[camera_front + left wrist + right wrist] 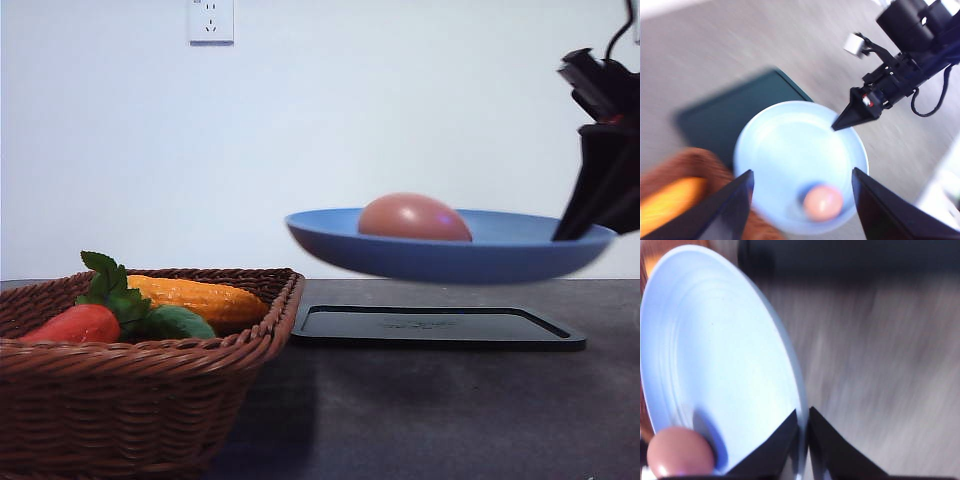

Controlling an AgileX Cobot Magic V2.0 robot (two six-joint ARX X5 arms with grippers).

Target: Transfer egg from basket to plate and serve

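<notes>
right gripper (803, 440) pinching plate (480, 255) rim | egg (414, 217) on plate | left gripper (802, 205) wide | no legible writing

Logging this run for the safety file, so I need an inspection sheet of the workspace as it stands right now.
Surface: dark table; a flat black tray lies on it.
Job's things: egg sits in the blue plate, which is held in the air above the tray. Wicker basket stands at the left.
Clutter: in the basket, a red-orange vegetable with green leaves, a yellow-orange one and a green one.
Grippers: right end effector is clamped on the plate's rim; left end effector is open above the plate, holding nothing.
Cables: a black cable loops off the right arm.
Surroundings: white wall with a power socket.
</notes>
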